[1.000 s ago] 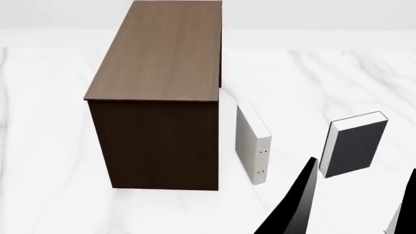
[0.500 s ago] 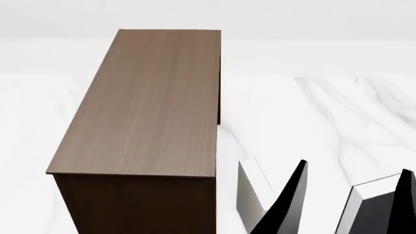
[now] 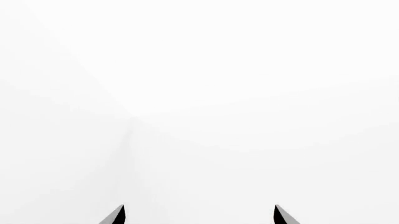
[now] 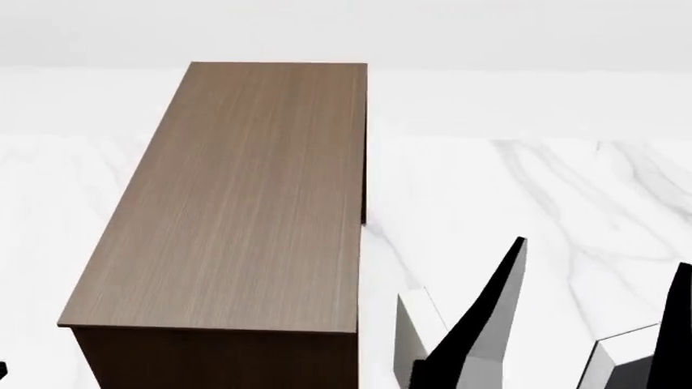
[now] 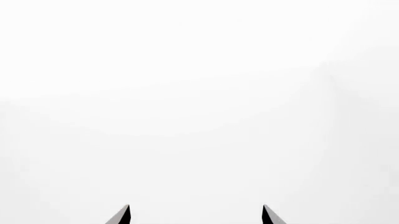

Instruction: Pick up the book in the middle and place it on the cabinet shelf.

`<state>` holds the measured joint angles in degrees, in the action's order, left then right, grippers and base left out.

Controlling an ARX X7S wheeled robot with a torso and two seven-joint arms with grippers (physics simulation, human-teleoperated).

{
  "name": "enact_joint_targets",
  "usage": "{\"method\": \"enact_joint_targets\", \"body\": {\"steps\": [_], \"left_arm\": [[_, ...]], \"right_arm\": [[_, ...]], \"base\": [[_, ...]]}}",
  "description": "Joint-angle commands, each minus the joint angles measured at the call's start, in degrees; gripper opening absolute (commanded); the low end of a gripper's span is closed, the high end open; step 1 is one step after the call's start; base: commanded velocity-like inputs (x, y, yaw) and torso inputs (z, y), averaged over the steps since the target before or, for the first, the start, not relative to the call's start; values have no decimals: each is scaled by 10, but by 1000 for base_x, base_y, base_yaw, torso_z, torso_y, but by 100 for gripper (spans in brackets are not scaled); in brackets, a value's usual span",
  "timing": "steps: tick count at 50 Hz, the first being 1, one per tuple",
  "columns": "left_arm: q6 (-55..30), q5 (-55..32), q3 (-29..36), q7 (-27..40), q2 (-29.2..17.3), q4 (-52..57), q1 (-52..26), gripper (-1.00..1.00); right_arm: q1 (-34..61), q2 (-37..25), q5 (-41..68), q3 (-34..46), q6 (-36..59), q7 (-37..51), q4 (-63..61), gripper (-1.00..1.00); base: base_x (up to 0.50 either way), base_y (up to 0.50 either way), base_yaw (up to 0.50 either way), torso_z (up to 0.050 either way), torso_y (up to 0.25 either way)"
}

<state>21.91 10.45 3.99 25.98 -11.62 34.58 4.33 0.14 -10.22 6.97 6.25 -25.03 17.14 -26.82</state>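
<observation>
Shows the right claw (image 4: 604,253) wide apart in the head view, with nothing between its two black fingers. Looks the same in the right wrist view: two dark tips spread, only white beyond. Shows the left claw (image 3: 199,214) apart too in its own wrist view, and holding nothing.

Finds the book (image 4: 627,369) low in the right corner of the head view, on the white counter (image 4: 519,178), mostly cut off by the edge. Shows just a white page strip and a bit of grey cover. Seems to stand up on end, but hard to be sure with so little in sight. Sits lower than the right claw in that view, in line with the gap between the fingers, and not touching them as far as can be told.

Puts a whitish book (image 4: 411,328) just beside the cabinet shelf (image 4: 249,194), partly hidden behind one black finger. Not the one to grab.

Makes the right arm the near one, by a lot. Calls for coming down onto the grey book, one finger on each cover, squeezing across its thin side. Then up and over to the left — past the whitish book — onto the flat brown top. Could go wrong by bumping the whitish book on the way.
</observation>
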Motion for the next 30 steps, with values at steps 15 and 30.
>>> {"method": "enact_joint_targets", "body": {"steps": [15, 30], "left_arm": [[-10, -4, 1, -11, -1, 7, 6, 100], [-13, -10, 10, -10, -8, 1, 7, 100]], "right_arm": [[119, 56, -75, -126, 148, 167, 17, 100], [159, 66, -140, -140, 242, 255, 49, 100]], "base": [[0, 0, 0, 0, 0], [0, 0, 0, 0, 0]]}}
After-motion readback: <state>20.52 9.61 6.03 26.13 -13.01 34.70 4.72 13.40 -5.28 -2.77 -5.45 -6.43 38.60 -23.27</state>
